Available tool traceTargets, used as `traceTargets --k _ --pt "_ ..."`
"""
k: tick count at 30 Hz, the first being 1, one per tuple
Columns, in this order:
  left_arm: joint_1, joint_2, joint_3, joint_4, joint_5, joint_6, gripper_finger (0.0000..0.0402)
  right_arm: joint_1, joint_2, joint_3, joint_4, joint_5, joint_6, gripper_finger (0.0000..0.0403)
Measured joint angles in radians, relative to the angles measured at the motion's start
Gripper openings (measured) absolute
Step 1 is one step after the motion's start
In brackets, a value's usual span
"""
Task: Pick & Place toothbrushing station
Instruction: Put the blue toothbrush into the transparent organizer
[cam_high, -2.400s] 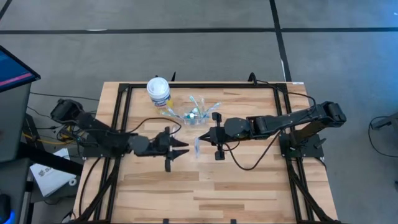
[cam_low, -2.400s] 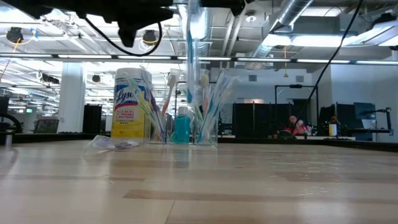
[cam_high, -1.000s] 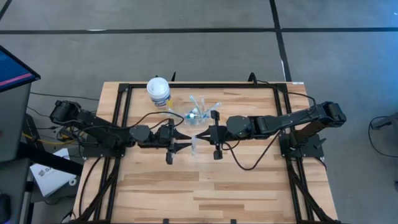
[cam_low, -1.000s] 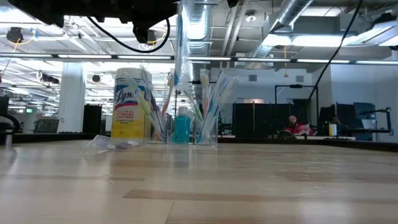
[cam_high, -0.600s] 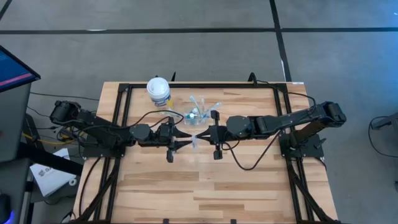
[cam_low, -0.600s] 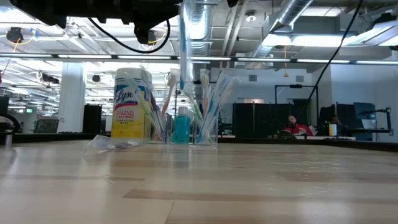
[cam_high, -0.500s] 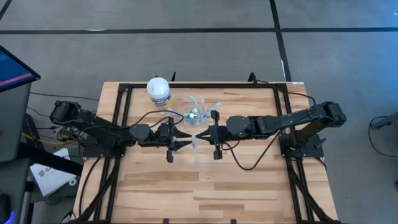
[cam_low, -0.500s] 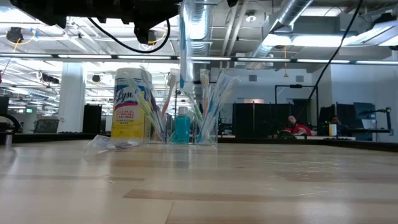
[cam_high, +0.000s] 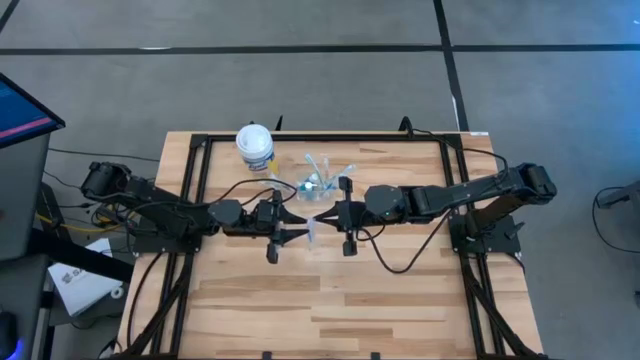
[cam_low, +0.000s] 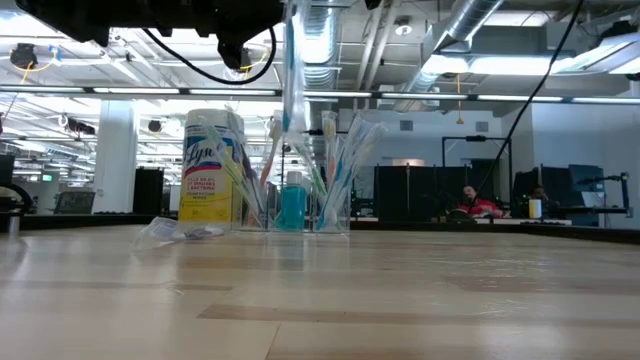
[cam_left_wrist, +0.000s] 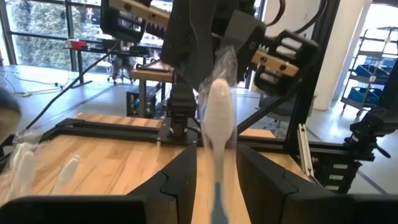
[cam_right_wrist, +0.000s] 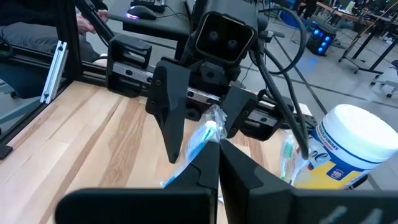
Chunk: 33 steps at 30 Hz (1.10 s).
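A wrapped blue-and-white toothbrush (cam_high: 312, 233) hangs upright between my two grippers, above the table's middle; in the low view (cam_low: 294, 70) it is clear of the table. My right gripper (cam_high: 323, 222) is shut on it. My left gripper (cam_high: 301, 229) is open, with a finger on each side of the toothbrush (cam_left_wrist: 217, 118); I cannot tell whether they touch it. The clear cup (cam_high: 318, 187) stands just beyond on its base, holding several toothbrushes and a small blue tube (cam_low: 291, 206). My right gripper pinches the wrapped toothbrush (cam_right_wrist: 200, 142) between its two fingers, a little below its upper end. The fingers come level from the table's right side and lie across it. The toothbrush hangs below them, near upright and lifted clear of the table.
A white-lidded yellow canister (cam_high: 255, 147) stands at the far left of the cup. A crumpled clear wrapper (cam_low: 180, 230) lies on the table beside it. Black frame rails (cam_high: 195, 190) run along the table's sides and far edge. The near half is bare wood.
Since the earliest frames my left gripper has gone toward the table's right and far edges, up to the toothbrush held by my right gripper. In the last second both grippers have stayed nearly still, and the toothbrush still hangs upright.
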Motion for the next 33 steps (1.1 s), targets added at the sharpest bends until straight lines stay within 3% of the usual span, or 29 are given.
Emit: traceTargets --k 11,22,33 --pt "0.005 0.000 0.000 0.020 0.000 0.000 0.0095 0.000 0.000 0.000 -0.001 0.000 0.000 0.0000" --pt "0.005 0.000 0.000 0.019 0.035 0.040 0.0009 0.000 0.000 0.000 -0.002 -0.001 0.000 0.0000" --pt "0.005 -0.001 0.000 0.019 0.038 0.045 0.0002 -0.006 0.000 0.000 -0.002 -0.001 -0.004 0.0000"
